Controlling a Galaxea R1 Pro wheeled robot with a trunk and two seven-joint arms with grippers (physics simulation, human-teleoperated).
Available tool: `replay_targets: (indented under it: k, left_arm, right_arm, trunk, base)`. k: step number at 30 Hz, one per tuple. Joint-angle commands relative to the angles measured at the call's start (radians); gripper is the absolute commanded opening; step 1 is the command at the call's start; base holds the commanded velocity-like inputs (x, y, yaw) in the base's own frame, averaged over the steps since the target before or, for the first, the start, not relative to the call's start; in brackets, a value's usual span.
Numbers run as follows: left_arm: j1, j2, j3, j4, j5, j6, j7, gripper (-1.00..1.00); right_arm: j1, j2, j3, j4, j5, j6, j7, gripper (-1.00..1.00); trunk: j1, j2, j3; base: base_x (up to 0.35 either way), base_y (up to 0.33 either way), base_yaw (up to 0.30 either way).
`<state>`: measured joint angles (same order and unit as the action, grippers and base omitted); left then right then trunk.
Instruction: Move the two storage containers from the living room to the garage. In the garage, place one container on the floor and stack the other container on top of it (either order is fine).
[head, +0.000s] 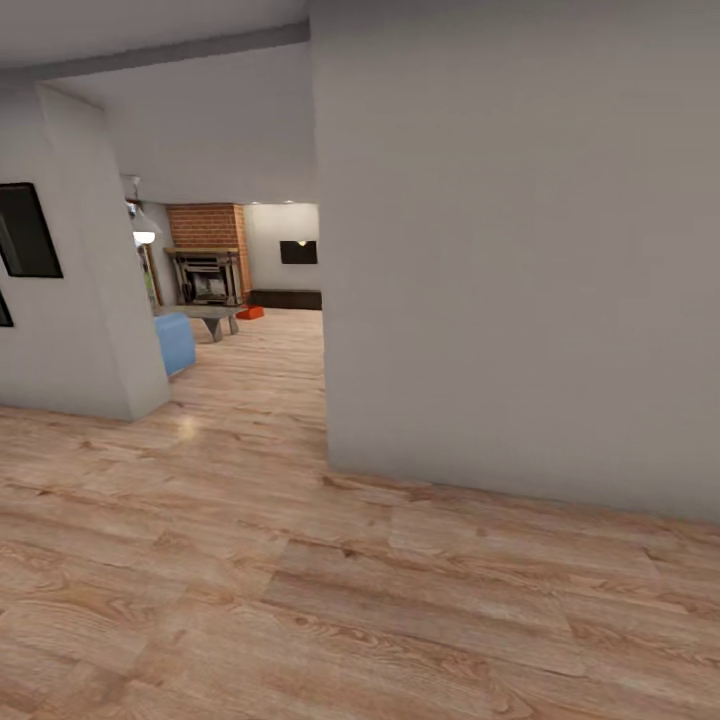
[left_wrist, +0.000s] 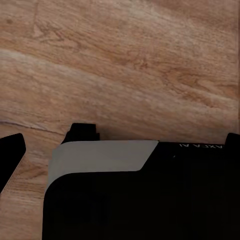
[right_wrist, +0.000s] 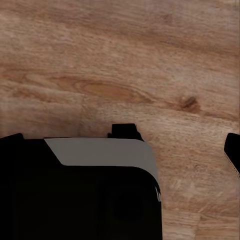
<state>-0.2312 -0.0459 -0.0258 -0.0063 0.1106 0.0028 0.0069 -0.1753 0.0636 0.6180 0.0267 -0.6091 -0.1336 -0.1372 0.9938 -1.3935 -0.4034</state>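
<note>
Far down the passage lies the living room (head: 262, 330) with its brick fireplace (head: 208, 262). One orange-red storage container (head: 250, 313) sits there on the plank floor, beside a low grey table (head: 212, 316). It is small in the head view and far from both arms. In the left wrist view my left gripper (left_wrist: 120, 147) hangs open over the wood floor, one dark fingertip (left_wrist: 11, 152) at the frame's edge. My right gripper (right_wrist: 120, 145) is open too, one fingertip (right_wrist: 233, 150) at the edge. Neither holds anything. The garage is out of view.
A broad grey wall (head: 500, 250) blocks the right side; a grey pillar (head: 80, 300) with a dark frame stands left. Between them the wood floor runs through. A blue seat (head: 175, 342), black TV (head: 298, 252) and dark cabinet (head: 287, 298) lie beyond. My black-and-grey base (left_wrist: 100, 160) is below the grippers.
</note>
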Motion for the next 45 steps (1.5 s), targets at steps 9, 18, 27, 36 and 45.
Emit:
replay_targets:
  k: [9,18,27,36,45]
  left_arm:
    - [0.0,0.0,-0.003,0.0,0.011,0.0,0.001,1.0]
    - [0.0,0.0,-0.003,0.0,0.01,0.0,0.001,1.0]
    - [0.0,0.0,-0.003,0.0,0.01,0.0,0.001,1.0]
    - [0.0,0.0,-0.003,0.0,0.01,0.0,0.001,1.0]
    - [0.0,0.0,-0.003,0.0,0.011,0.0,0.001,1.0]
  right_arm:
    - [-0.001,0.001,0.008,0.002,-0.008,-0.005,-0.001,1.0]
    - [-0.001,0.001,0.009,0.002,-0.008,-0.005,-0.001,1.0]
    - [-0.001,0.001,0.009,0.003,-0.008,-0.004,-0.001,1.0]
    - [-0.001,0.001,0.009,0.002,-0.008,-0.006,-0.001,1.0]
    - [-0.001,0.001,0.009,0.002,-0.008,-0.006,-0.001,1.0]
  trunk:
    - [0.001,-0.001,-0.001]
    - [0.001,-0.001,-0.001]
    - [0.001,-0.001,-0.001]
    - [0.001,-0.001,-0.001]
    - [0.001,-0.001,-0.001]
  base:
    - [0.32,0.0,0.0]
    - [0.32,0.0,0.0]
    - [0.321,0.0,0.0]
    - [0.32,0.0,0.045]
    - [0.32,0.0,0.249]
